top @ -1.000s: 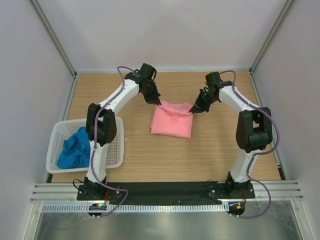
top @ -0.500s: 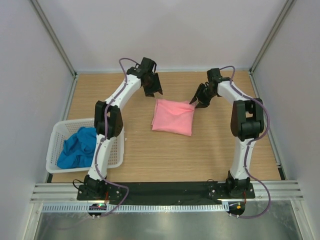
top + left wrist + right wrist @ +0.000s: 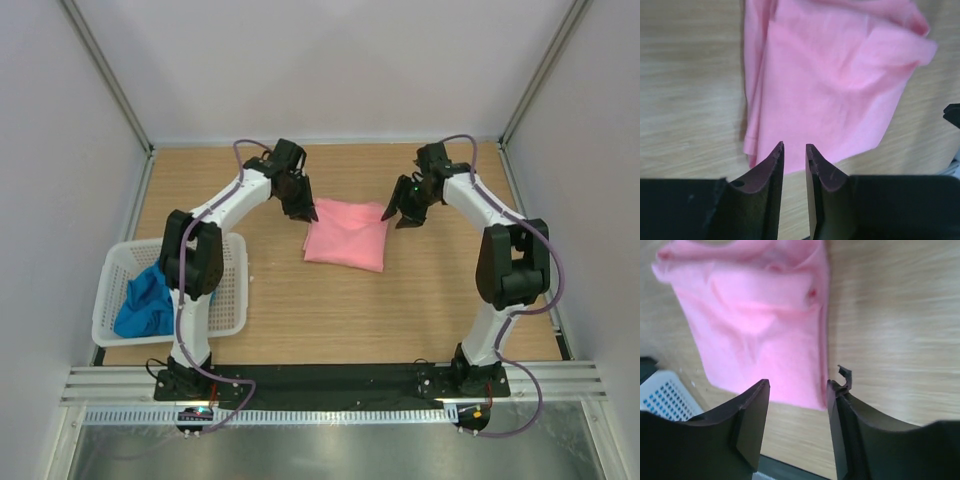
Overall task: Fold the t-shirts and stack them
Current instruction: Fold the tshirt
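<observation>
A soft salmon-pink t-shirt [image 3: 345,240] lay folded into a rough rectangle on the pale, wood-grained desk [image 3: 300,320], towards the middle and a little to the far side. Its matte cloth was gently creased, with layered edges along one side and a loose, rumpled far edge. A bright blue t-shirt [image 3: 148,303] sat crumpled in a heap inside a white perforated plastic basket [image 3: 232,300] at the desk's near left. My left arm reached forward from its base, then bent inward, bringing my left end effector [image 3: 303,212] down by the pink shirt's far left corner. Its two dark, tapered fingers [image 3: 771,162] stood a narrow gap apart with nothing between them. My right arm mirrored that pose from the other side, with my right end effector [image 3: 405,215] by the far right corner. Its broader black fingers [image 3: 752,407] were spread wider and gripped nothing. Whether either fingertip touched the cloth, I could not tell.
</observation>
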